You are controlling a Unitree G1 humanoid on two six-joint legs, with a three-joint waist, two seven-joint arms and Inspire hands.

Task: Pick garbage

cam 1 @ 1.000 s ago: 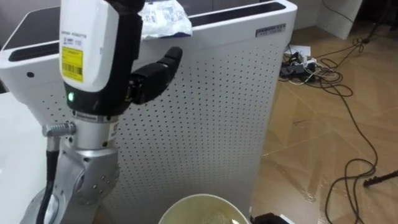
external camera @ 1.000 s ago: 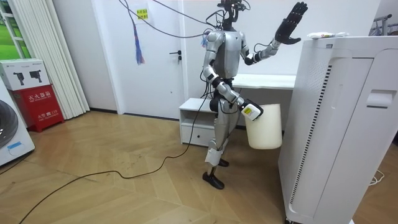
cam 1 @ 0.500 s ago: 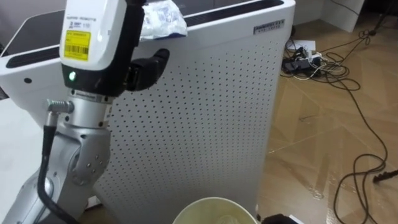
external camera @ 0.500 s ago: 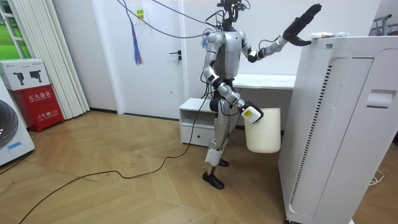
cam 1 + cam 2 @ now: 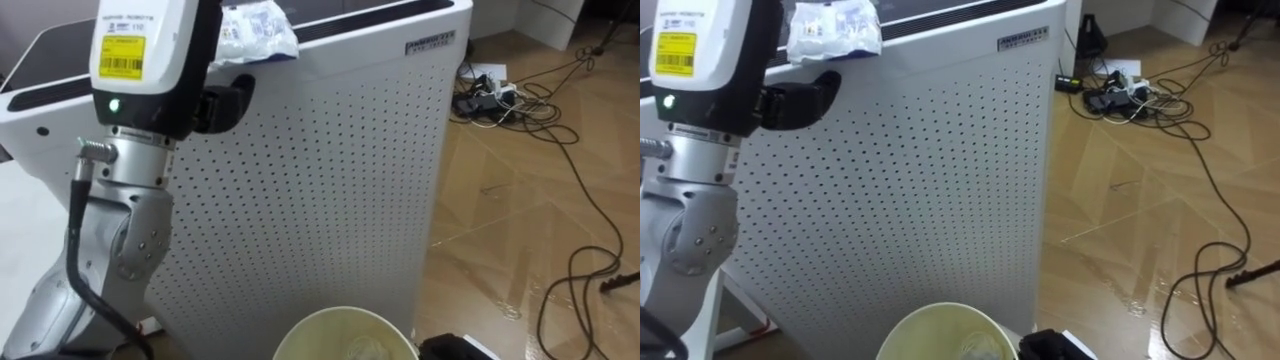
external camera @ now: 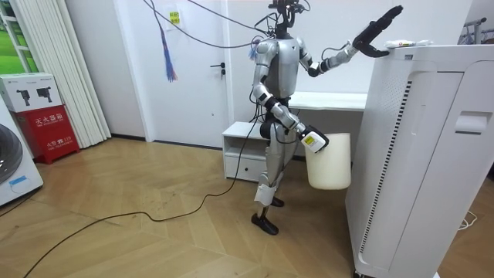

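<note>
left robot hand point(image 6: 373, 32): opened flat, raised just beside plastic wrapper point(image 5: 255, 30)
plastic wrapper: laid on air purifier point(image 5: 330, 180) top
right robot hand point(image 5: 445, 350): holding bucket point(image 5: 340, 318) by the rim

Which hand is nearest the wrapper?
The left hand, raised at the white cabinet's top edge by the wrapper; the right hand is low at the bin.

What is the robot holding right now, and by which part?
Its right hand holds the cream bin by the rim. The left hand is open beside the wrapper, gripping nothing.
</note>
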